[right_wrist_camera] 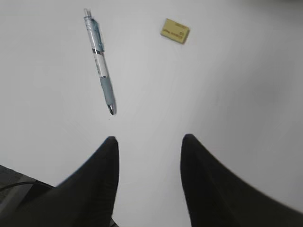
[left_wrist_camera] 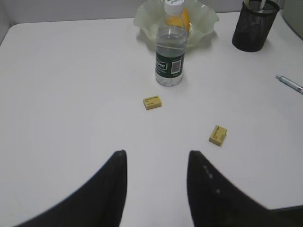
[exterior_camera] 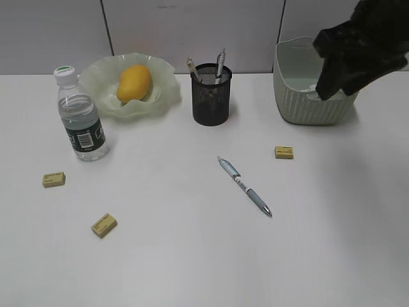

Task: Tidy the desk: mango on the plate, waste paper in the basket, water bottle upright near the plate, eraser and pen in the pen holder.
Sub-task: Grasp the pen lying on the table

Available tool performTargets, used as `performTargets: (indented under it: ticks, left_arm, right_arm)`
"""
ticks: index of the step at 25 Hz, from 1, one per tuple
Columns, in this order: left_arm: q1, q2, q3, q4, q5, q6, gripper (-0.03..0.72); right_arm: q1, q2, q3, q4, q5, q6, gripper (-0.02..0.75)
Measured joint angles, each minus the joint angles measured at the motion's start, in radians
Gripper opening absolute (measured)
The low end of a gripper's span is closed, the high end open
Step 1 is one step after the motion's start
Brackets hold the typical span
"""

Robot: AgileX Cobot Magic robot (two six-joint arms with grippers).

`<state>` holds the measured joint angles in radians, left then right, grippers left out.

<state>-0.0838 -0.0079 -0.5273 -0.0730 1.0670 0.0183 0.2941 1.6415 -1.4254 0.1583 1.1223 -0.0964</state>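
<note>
The water bottle [exterior_camera: 80, 118] stands upright at 8 o'clock from the plate [exterior_camera: 160, 96], which holds the mango [exterior_camera: 135, 82]; the white print on its dark green label is too small to read. The right arm hides part of the basket [exterior_camera: 300, 96], so the waste paper cannot be made out. Three erasers [exterior_camera: 54, 179] [exterior_camera: 103, 225] [exterior_camera: 284, 152] and a pen [exterior_camera: 244, 185] lie on the desk [exterior_camera: 192, 256]; the pen holder [exterior_camera: 211, 96] has pens inside. The left gripper [left_wrist_camera: 156, 161] and the right gripper [right_wrist_camera: 149, 144] are both half open and hold nothing.
</note>
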Motion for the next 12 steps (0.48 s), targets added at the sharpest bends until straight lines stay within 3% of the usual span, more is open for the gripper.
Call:
performTargets:
  ticks: [12]
  left_arm:
    - [0.000,0.000,0.000,0.005,0.000,0.000,0.263]
  right_arm:
    - [0.090,0.277,-0.253,0.035,0.077,0.010,0.397]
